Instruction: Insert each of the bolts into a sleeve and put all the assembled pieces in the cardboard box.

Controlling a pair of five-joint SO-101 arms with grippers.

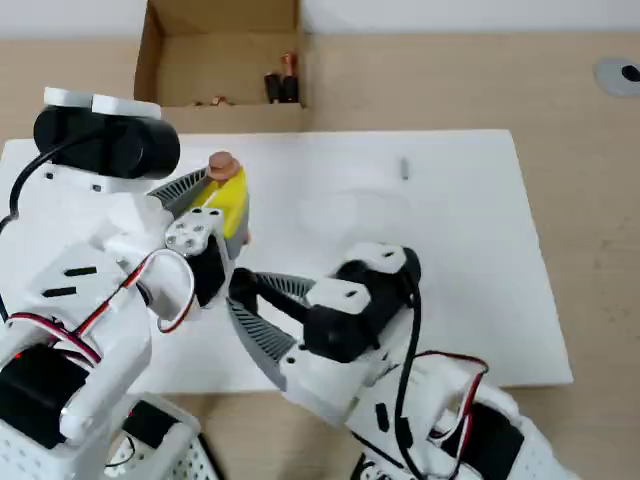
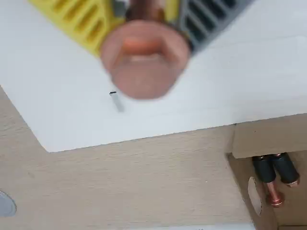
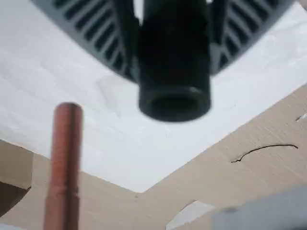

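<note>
My left gripper [image 1: 215,187] has one yellow and one grey finger and is shut on a copper bolt [image 1: 222,165]. The bolt's round head [image 2: 144,60] points toward the cardboard box [image 1: 160,65]. My right gripper [image 1: 240,292], with grey ribbed fingers, is shut on a black sleeve [image 3: 175,72] just in front of the left gripper. The bolt's shaft [image 3: 64,158] stands beside the sleeve's open end, outside the bore. Two assembled pieces [image 1: 282,82] lie in the box, and the left wrist view shows them too [image 2: 276,175].
Both arms work over a white mat [image 1: 450,260] on a wooden table. A small grey piece [image 1: 405,168] lies on the mat's far side. A grey disc [image 1: 620,75] sits at the table's far right. Another copper piece [image 1: 216,101] lies in the box.
</note>
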